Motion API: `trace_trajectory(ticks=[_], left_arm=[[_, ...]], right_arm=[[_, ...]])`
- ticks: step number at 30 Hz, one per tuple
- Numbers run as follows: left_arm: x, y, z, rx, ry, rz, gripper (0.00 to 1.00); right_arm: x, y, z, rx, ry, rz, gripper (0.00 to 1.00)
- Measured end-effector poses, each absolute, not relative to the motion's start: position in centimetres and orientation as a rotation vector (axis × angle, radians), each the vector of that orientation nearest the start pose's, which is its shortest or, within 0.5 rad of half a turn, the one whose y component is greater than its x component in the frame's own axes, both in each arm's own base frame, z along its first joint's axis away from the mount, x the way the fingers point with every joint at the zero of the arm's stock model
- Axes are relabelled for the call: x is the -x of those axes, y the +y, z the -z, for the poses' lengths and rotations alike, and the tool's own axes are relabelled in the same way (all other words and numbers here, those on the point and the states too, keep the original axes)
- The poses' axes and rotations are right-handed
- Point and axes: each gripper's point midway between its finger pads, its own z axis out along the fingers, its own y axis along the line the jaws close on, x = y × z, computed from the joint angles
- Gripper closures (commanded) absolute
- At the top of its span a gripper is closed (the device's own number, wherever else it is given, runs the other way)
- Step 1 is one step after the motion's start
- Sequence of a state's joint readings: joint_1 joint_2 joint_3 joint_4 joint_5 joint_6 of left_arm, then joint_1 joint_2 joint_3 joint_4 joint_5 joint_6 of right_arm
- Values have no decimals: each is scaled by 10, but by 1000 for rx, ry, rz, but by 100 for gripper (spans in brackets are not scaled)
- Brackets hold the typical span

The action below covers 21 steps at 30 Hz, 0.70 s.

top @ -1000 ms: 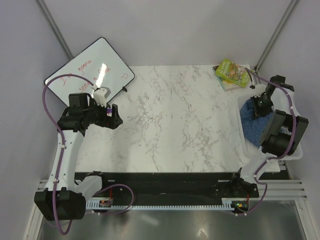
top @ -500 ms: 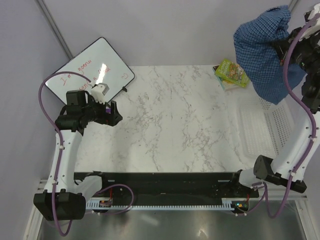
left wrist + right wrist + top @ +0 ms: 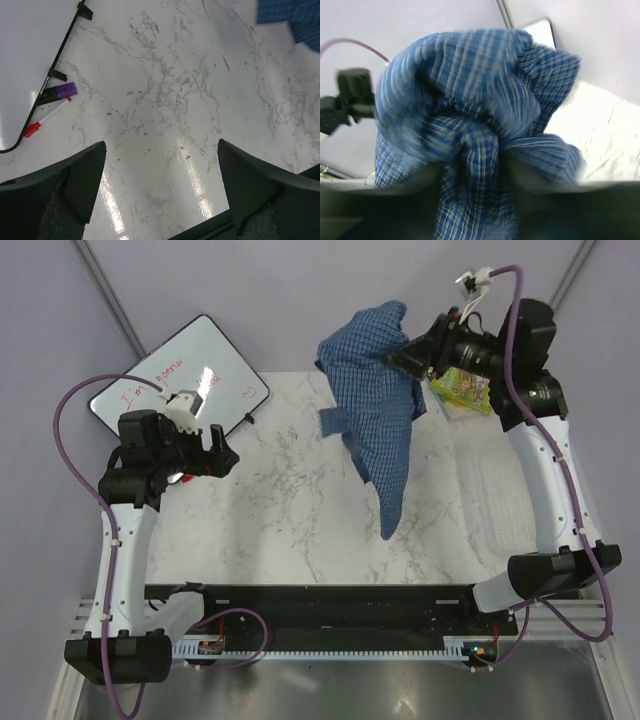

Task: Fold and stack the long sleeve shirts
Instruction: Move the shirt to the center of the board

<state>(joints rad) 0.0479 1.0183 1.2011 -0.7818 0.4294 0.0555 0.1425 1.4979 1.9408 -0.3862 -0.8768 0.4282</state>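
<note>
Above the table (image 3: 290, 520), my right gripper (image 3: 403, 358) pinches a bunched blue shirt (image 3: 375, 400) dangling in midair, while my left gripper (image 3: 226, 450) hovers spread wide and empty.

Top external: mounted high behind the arm bases, facing down and forward, far enough back to take in the whole bench (image 3: 300, 530) and the whiteboard (image 3: 180, 380).

Left wrist: close above the bench, aimed down past the left tool (image 3: 160, 170). Shares the whiteboard's edge and a corner of the shirt (image 3: 292, 22) with the overhead.

Right wrist: nearly against the shirt at the right tool (image 3: 402, 357), blurred, facing across toward the left arm (image 3: 347, 97).
</note>
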Motion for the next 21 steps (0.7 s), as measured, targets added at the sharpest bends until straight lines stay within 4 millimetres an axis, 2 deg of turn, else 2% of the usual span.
trace_trajectory(ticks=[1, 2, 3, 5, 6, 9, 10, 12, 17, 19, 21], left_arm=[[-285, -58, -275, -254, 2120, 406, 1], [-285, -59, -275, -257, 2120, 412, 1], [-284, -60, -275, -263, 2121, 421, 1], [-283, -62, -271, -298, 2121, 428, 0], [-282, -64, -266, -327, 2120, 435, 0], [-271, -68, -238, -415, 2155, 462, 1], [-268, -70, -229, -435, 2170, 477, 1], [-262, -74, -205, -466, 2221, 519, 5], [-259, -82, -163, -451, 2334, 629, 6], [-259, -83, -151, -413, 2361, 654, 5], [-259, -82, -147, -365, 2368, 669, 4]], right_arm=[[-353, 199, -484, 499, 1614, -1118, 2], [-355, 199, -449, 484, 1693, -1133, 2], [-358, 193, -432, 453, 1741, -1135, 2], [-365, 169, -372, 385, 1878, -1099, 2], [-367, 150, -342, 327, 1951, -1066, 2], [-369, 106, -277, 211, 2106, -937, 2], [-367, 102, -263, 212, 2147, -895, 3], [-359, 119, -248, 323, 2188, -837, 5], [-334, 206, -228, 747, 2177, -766, 12], [-335, 236, -214, 896, 2165, -705, 21], [-339, 262, -199, 1021, 2154, -629, 24]])
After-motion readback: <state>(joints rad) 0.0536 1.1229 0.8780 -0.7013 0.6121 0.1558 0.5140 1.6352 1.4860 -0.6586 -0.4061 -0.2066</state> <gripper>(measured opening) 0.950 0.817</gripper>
